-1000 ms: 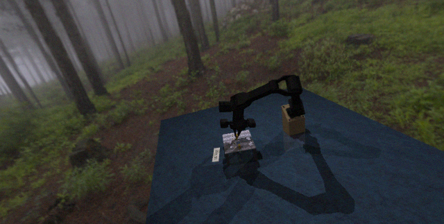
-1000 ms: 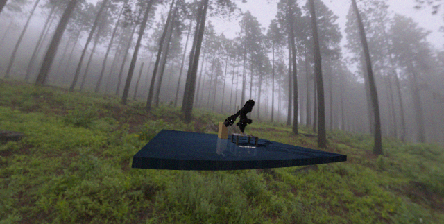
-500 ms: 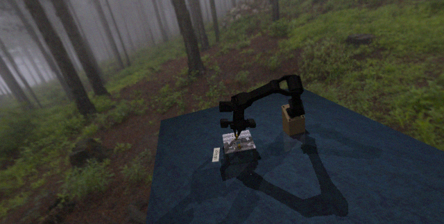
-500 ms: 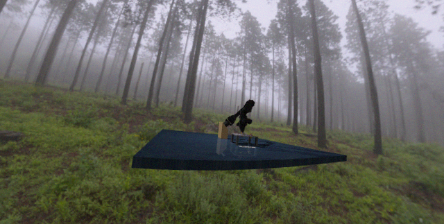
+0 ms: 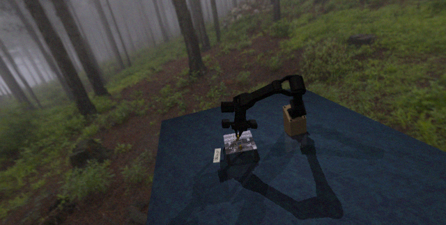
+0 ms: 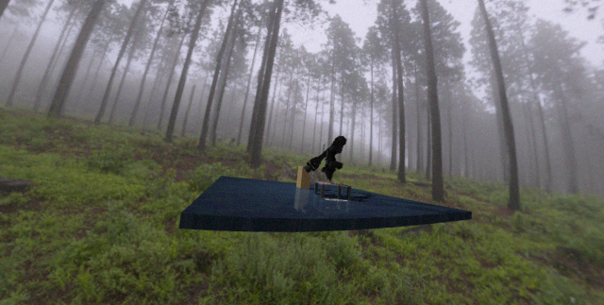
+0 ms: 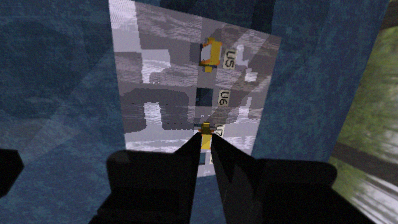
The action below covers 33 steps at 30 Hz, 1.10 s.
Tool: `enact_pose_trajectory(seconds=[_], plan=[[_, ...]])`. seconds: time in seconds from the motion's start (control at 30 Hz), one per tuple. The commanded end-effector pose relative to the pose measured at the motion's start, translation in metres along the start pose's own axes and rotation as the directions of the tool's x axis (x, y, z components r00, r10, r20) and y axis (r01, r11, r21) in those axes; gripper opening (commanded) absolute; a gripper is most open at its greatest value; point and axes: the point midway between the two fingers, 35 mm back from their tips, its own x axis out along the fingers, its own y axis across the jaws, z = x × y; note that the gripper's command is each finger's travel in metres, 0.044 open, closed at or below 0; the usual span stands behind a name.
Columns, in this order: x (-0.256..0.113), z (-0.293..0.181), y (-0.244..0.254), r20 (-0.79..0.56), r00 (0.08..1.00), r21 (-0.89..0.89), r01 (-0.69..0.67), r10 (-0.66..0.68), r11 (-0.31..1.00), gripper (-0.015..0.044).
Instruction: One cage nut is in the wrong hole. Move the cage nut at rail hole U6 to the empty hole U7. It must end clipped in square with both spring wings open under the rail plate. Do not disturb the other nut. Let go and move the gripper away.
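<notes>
The worktop (image 5: 195,141) (image 6: 245,206), a dark blue slab, carries everything. On it the black 6-joint arm (image 5: 259,96) (image 6: 321,158) rises from a tan block (image 5: 295,127) (image 6: 303,178) and reaches over to the rail plate (image 5: 228,139) (image 6: 330,183) (image 7: 165,75), which sits raised on a frame. A small white label card (image 5: 217,155) lies beside it.

The pincer (image 5: 238,136) (image 6: 331,179) (image 7: 205,136) points down over the plate, its 2 fingers nearly together and pinching the yellow cage nut (image 5: 237,136) (image 7: 206,142). In the wrist view that nut is at the U7 marking, partly hidden by the fingertips; whether it hangs just above hole U7 or already sits in it cannot be told. The other cage nut (image 5: 240,147) (image 7: 214,52) is at U5, well apart from the fingers, and looks undisturbed.

Hole U6 (image 7: 204,97) is dark and empty, so taking the nut out of it appears done, and the carry to U7 appears done or nearly so. Left, as far as the pictures show: confirming or finishing the seating, square, with both spring wings open under the plate, which no view reveals; then letting go and moving off. Releasing early could leave 1 wing unclipped.
</notes>
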Motion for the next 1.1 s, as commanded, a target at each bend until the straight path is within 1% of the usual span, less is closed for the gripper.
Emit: enact_pose_trajectory(seconds=[0.0, 1.07], plan=[[0.0004, -0.0002, 0.0005, 0.0, 1.0, 0.004, 0.004, -0.004, 1.0, 0.0025], [0.0009, -0.0011, 0.0029, -0.001, 0.999, 0.005, 0.041, -0.041, 0.999, 0.0025]])
